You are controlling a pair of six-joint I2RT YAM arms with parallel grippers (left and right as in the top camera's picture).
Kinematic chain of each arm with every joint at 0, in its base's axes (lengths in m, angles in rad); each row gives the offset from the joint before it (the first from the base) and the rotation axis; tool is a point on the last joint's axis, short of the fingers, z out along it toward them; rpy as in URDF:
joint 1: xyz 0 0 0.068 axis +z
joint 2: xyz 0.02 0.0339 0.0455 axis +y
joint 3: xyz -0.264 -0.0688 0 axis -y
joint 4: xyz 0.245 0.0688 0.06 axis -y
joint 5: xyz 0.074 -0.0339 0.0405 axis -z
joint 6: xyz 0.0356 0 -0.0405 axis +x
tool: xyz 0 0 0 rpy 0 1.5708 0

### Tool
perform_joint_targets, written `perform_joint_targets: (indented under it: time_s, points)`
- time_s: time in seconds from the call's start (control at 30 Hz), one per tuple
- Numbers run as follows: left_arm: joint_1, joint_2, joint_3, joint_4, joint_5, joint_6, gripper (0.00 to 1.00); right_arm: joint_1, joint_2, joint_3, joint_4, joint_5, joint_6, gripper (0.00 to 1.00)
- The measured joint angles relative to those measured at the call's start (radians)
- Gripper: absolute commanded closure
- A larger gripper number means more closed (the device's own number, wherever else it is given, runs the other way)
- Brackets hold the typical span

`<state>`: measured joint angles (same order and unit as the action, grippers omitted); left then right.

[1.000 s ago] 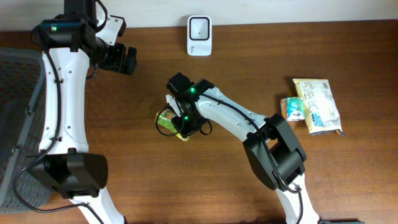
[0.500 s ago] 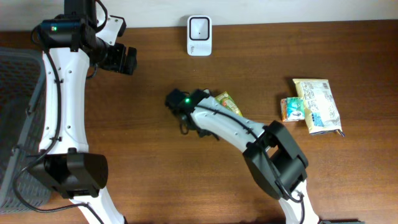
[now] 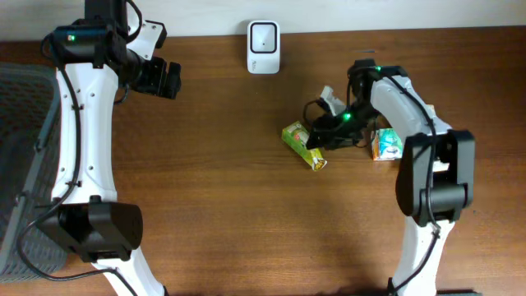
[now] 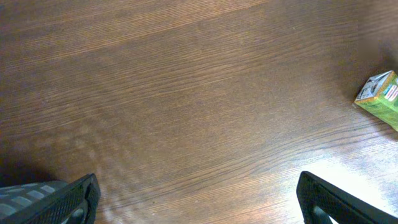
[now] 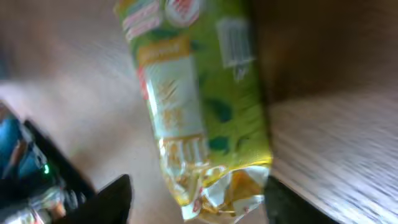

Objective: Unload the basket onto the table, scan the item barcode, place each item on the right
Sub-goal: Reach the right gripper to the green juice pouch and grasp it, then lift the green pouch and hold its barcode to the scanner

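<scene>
worktop: brown wood (image 3: 214, 205), seen from overhead
task item: green packet (image 3: 303, 145), lying flat on the worktop, right of centre, long side slanted
item detail: yellow and white print on the green face; crumpled sealed end points to the near right; no barcode readable in any view
scanner: white scanner (image 3: 263, 36) at the far edge, centre; well apart from the green packet, which lies nearer and to its right
right pincer: (image 5: 196, 196) down at the green packet's right end; fingers apart, packet between them; gap shows on one side in the wrist view, so not clamped; that view is blurred
right arm: reaches from the near right, bends over the far right part of the worktop, then comes down to the packet
left pincer: (image 4: 196, 190) fingers wide apart, nothing between them, only bare wood below
left arm: up at the far left, well apart from the green packet; the packet's corner shows at the right edge of its wrist view
other item: small teal and orange packet (image 3: 386, 145), right of the green packet, near it, the right pincer between the two
basket: grey basket (image 3: 18, 115) at the left edge
</scene>
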<state>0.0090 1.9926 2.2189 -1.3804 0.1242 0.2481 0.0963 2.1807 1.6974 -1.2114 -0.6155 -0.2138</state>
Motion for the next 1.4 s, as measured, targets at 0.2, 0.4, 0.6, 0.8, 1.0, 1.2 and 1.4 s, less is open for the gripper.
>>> perform_joint_targets:
  time_s: [0.2, 0.4, 0.6, 0.8, 1.0, 1.2, 1.4]
  points:
    - [0.0, 0.0, 0.0, 0.0, 0.0, 0.0, 0.01, -0.018, 0.064, -0.034, -0.026, -0.087, -0.144, 0.23]
    - [0.0, 0.0, 0.0, 0.0, 0.0, 0.0, 0.01, -0.02, 0.087, -0.126, 0.048, -0.194, -0.167, 0.86]
    - [0.0, 0.0, 0.0, 0.0, 0.0, 0.0, 0.01, -0.023, 0.085, -0.114, 0.032, -0.217, -0.155, 0.96]
    - [0.0, 0.0, 0.0, 0.0, 0.0, 0.0, 0.01, 0.271, -0.194, -0.08, 0.018, 0.664, 0.318, 0.96]
    - [0.0, 0.0, 0.0, 0.0, 0.0, 0.0, 0.01, 0.547, 0.053, -0.077, -0.001, 1.187, 0.571, 0.55]
    - [0.0, 0.0, 0.0, 0.0, 0.0, 0.0, 0.01, 0.608, 0.055, -0.032, -0.004, 0.974, 0.542, 0.41]
    - [0.0, 0.0, 0.0, 0.0, 0.0, 0.0, 0.01, 0.33, -0.175, 0.064, -0.016, 0.628, 0.408, 0.14]
